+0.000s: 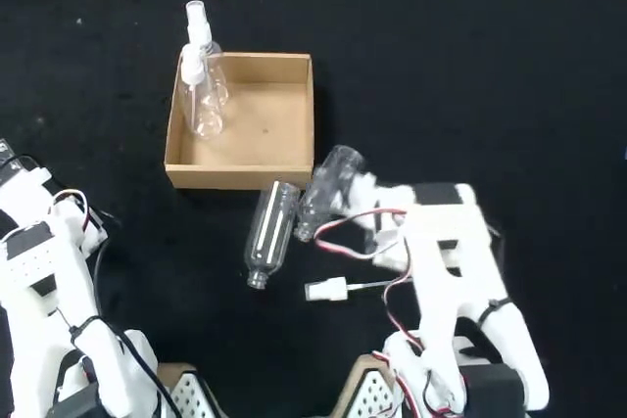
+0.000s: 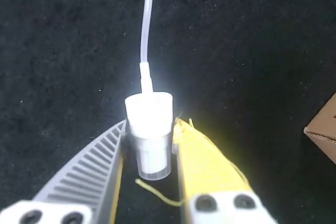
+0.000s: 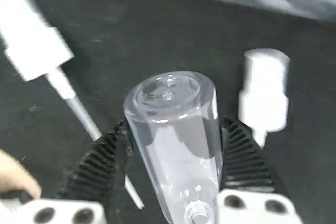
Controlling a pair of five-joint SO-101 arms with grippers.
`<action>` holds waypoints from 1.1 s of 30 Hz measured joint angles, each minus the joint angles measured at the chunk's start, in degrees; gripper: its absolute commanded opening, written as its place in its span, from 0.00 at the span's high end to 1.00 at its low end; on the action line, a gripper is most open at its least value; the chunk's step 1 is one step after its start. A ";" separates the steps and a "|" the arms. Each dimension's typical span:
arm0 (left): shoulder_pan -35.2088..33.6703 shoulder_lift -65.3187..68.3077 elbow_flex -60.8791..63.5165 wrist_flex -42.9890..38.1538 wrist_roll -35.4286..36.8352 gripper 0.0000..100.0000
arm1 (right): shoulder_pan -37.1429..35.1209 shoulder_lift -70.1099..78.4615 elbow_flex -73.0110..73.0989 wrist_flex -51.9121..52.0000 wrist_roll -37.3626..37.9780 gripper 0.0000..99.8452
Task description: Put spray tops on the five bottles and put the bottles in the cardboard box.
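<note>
**Right gripper** (image 3: pixel 173 128): clamped on a clear bottle (image 3: pixel 170 98), with one jaw on each side of the body. In the high view another bottle lies tilted just off the 5 o'clock corner of the cardboard box (image 1: pixel 235 175).

**Left gripper** (image 2: pixel 150 125): closed on a spray top (image 2: pixel 149 111). Its thin tube points away from the gripper over the black desk (image 2: pixel 63 35).

**Other parts:** two capped bottles (image 1: pixel 203 85) stand in the box at its 11 o'clock corner. An uncapped bottle (image 1: pixel 271 234) lies on the desk at 6 o'clock of the box. A loose spray top (image 1: pixel 328 289) lies at 5 o'clock of that bottle.

**Handling:** the bottles look light, thin-walled and smooth. Grip at mid-body with moderate force, since too little lets the bottle turn and too much dents it. Hold a spray top by its rigid collar. The tube is probably flexible, so guide it into the neck first.
</note>
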 measured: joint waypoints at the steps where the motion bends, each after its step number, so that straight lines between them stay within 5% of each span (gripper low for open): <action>1: 0.00 0.00 0.00 0.00 0.00 0.95 | 0.88 0.00 -1.41 0.00 -2.11 0.82; 9: 0.00 0.00 0.00 0.00 0.00 0.95 | 10.90 0.00 -15.56 8.00 -22.07 0.82; 22: 0.00 0.00 0.00 0.00 0.00 0.95 | 45.71 18.99 -26.37 7.74 -57.85 0.82; 27: 0.00 0.00 0.00 0.00 0.00 0.95 | 46.51 24.09 -32.70 8.18 -56.18 0.67; 33: 0.00 0.00 0.00 0.00 0.00 0.95 | 43.08 24.18 -40.35 20.22 -37.80 0.63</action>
